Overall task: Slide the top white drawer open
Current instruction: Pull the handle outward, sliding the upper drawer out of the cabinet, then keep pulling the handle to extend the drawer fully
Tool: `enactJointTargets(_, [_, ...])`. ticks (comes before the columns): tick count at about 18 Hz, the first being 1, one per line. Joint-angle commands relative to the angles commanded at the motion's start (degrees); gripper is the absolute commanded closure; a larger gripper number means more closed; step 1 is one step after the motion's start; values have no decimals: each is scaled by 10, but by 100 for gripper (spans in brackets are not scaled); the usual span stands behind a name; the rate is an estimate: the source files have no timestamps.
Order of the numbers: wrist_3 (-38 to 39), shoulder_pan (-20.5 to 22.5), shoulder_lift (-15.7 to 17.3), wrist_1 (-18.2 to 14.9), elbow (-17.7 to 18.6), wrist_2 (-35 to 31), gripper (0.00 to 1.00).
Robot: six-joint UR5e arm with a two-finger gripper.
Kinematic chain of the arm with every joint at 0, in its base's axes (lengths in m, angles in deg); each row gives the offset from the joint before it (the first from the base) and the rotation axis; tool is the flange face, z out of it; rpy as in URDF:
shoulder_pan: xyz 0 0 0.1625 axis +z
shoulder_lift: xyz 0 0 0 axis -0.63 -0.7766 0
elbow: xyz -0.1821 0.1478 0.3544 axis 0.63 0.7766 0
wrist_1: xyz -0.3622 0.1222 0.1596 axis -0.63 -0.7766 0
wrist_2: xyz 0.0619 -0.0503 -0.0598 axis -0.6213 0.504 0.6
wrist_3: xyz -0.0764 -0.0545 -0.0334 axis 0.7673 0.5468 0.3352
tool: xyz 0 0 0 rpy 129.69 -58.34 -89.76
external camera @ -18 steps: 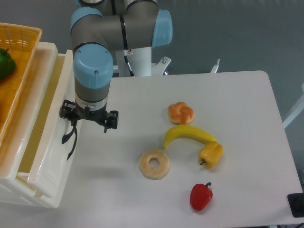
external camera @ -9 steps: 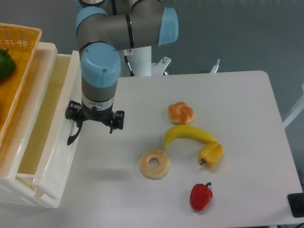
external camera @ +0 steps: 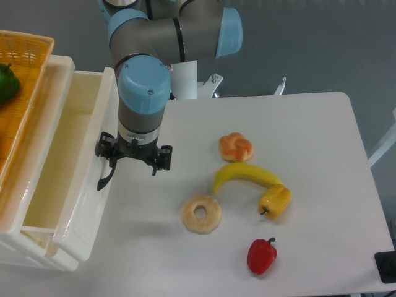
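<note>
Jaws: the gripper (external camera: pixel 132 158) is pointing down at the front of the cabinet, but the wrist is hiding the fingertips, so I cannot tell whether they are clenching the handle, hooking behind it or standing released.
Handle: the curved black handle (external camera: pixel 105 177) is showing just below and to the left of the tool, its upper end running up under the gripper body; contact looks likely, yet the frame is not proving it.
Arm: the grey and blue arm (external camera: pixel 143 93) is reaching down from the base at the table's far edge, its wrist hanging directly over the drawer front.
Task's thing: the top white drawer (external camera: pixel 62 154) is sitting at the left of the scene, drawn partly out of the cabinet, with its pale interior lying exposed and nothing visible inside.
Neighbours: the lower drawer (external camera: pixel 43 250) is peeking out beneath it, and the orange wicker basket (external camera: pixel 21 74) is resting on the cabinet top with a green pepper (external camera: pixel 6 82) inside.
Table: the white table (external camera: pixel 322 142) is carrying a bun (external camera: pixel 236 146), a banana (external camera: pixel 244 175), a yellow pepper (external camera: pixel 275 200), a ring doughnut (external camera: pixel 201 214) and a red pepper (external camera: pixel 262 255), all well apart from the drawer.
Progress: judging by the open interior, the sliding looks only partly done.
Remaining: perhaps a good deal more pull, then freeing the handle and lifting clear.
</note>
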Motion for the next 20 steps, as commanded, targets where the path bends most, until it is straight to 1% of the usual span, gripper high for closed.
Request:
enactJointTargets(12, [-16, 38, 0, 1, -2, 4, 0])
enactJointTargets(20, [-17, 42, -2, 8, -3, 4, 0])
